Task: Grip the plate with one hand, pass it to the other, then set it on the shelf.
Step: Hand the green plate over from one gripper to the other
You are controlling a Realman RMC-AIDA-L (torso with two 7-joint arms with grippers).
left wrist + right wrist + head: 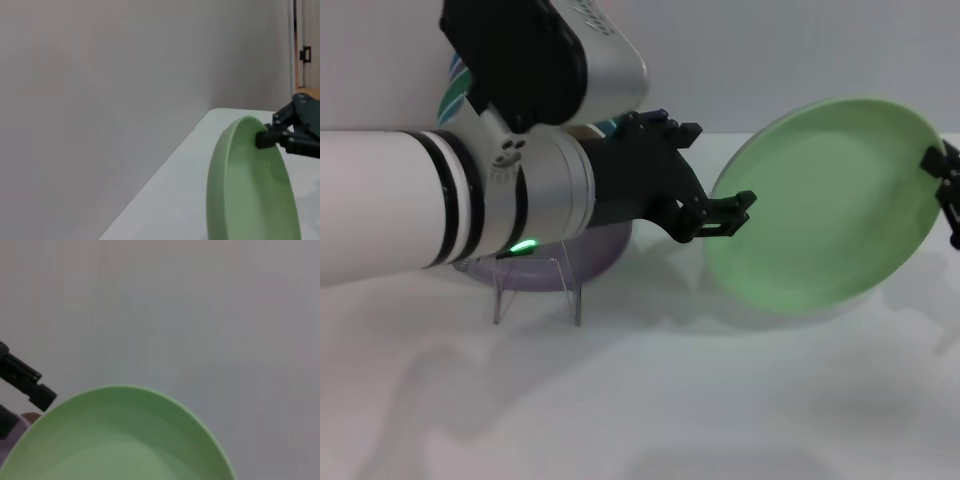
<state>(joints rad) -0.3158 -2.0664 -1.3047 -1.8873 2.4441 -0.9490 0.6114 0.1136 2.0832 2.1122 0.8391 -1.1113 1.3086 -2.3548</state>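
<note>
Even, bright, diffuse light, no harsh glare. Soft grey shadows fall on the white tabletop [650, 400] below the black multi-finger left gripper [715, 215] and under the pale mint-green matte round plate [830, 205] just beyond its fingertips. Small green light on the left arm glows. Wrist views are slightly soft; the plate rim nearest each lens is blurred.

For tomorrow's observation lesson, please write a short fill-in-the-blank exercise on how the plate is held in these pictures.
1. The plate held in the air is pale ____ in colour.
2. The right gripper holds the plate by its ____.
3. The left gripper reaches the plate's rim from the side facing the ____ plate.
4. That plate stands in a clear ____.

Missing words: green; rim; lilac; rack
</note>
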